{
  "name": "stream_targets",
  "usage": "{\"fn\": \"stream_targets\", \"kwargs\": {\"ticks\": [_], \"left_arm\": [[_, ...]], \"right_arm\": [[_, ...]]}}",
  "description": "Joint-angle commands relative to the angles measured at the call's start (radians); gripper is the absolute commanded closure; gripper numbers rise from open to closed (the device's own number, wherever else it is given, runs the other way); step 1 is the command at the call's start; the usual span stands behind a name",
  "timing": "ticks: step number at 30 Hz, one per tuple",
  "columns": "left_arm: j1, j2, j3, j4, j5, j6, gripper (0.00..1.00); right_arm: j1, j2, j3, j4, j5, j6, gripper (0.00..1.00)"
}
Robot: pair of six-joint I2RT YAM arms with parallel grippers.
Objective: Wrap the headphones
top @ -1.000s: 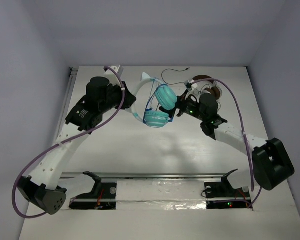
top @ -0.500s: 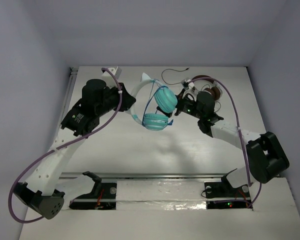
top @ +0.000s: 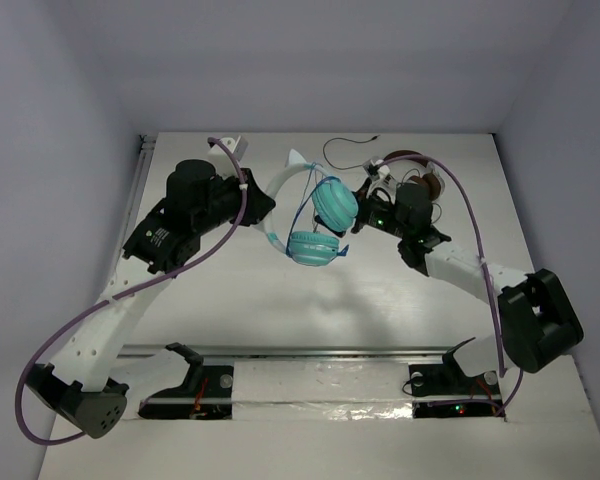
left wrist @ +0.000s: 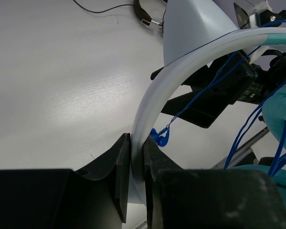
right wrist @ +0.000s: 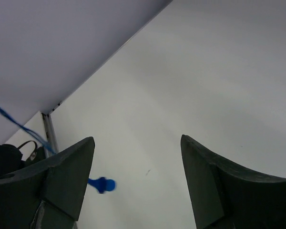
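The teal headphones [top: 320,225] hang above the table with their cups close together, and they also show at the right of the left wrist view [left wrist: 281,109]. My left gripper [top: 263,213] is shut on the white headband [left wrist: 155,102] and holds it up. The thin blue cable [top: 302,205] runs in strands by the cups [left wrist: 245,129], and its plug [left wrist: 160,137] dangles below. My right gripper [top: 361,215] is open and empty just right of the upper cup. In the right wrist view the gripper [right wrist: 137,139] faces the table, with the blue plug [right wrist: 102,184] near its left finger.
The brown-and-silver headphones [top: 420,178] lie at the back right behind my right wrist, with their black cable [top: 345,160] trailing left; part of their headband shows in the left wrist view [left wrist: 148,14]. A metal rail [top: 310,352] crosses the near edge. Grey walls close in three sides.
The headphones have shifted slightly right and down in my left gripper. My right arm's elbow has moved, while its gripper stays beside the upper cup.
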Motion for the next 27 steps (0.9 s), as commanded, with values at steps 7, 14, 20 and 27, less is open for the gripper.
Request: {"fn": "stream_targets", "kwargs": {"ticks": [7,14,20,27], "left_arm": [[-0.024,-0.028,-0.002,0.089,0.022,-0.038,1.00],[-0.024,-0.026,0.015,0.083,0.012,-0.033,1.00],[-0.024,-0.029,0.035,0.075,0.001,-0.028,1.00],[-0.024,-0.032,0.029,0.073,0.001,-0.028,1.00]], "right_arm": [[0.005,0.072,-0.022,0.357,-0.249,0.174,0.26],[0.005,0.108,-0.070,0.529,-0.251,0.287,0.57],[0.005,-0.015,-0.117,0.371,-0.057,0.172,0.34],[0.005,-0.110,-0.119,0.166,-0.055,0.032,0.32]]}}
